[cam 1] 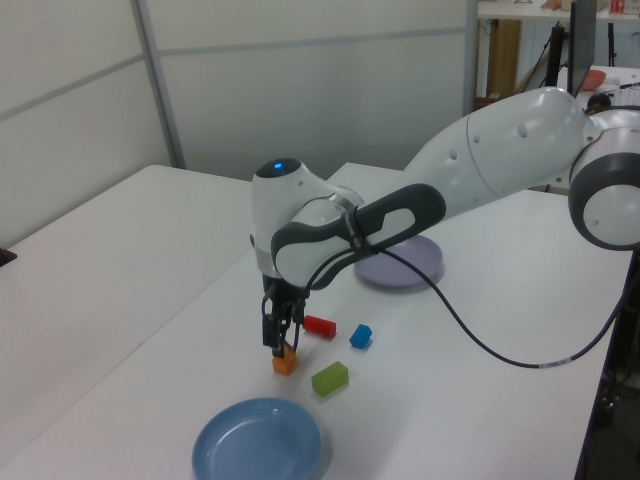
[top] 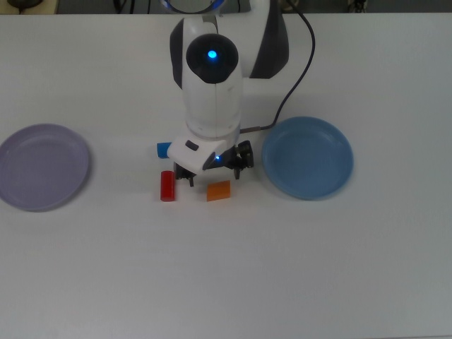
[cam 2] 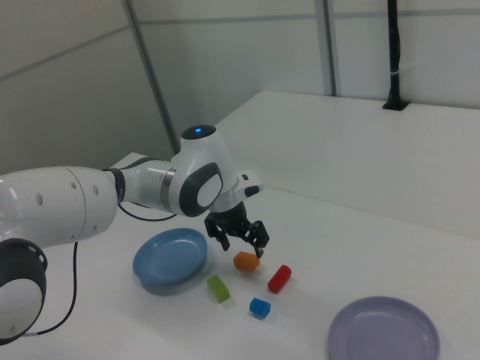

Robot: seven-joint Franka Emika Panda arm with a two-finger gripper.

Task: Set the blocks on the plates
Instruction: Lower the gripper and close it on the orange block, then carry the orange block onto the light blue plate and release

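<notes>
My gripper stands open just above the orange block, its fingers spread to either side and holding nothing. In the left view the gripper hangs right over the orange block. The red cylinder lies beside it. The blue cube peeks out from under the arm in the top view. The green bar is hidden by the arm in the top view. Both the lavender plate and the blue plate hold nothing.
A black cable runs from the arm across the white table toward the blue plate. The arm's body covers the table's middle back in the top view. A black post stands at the table's far edge in the right view.
</notes>
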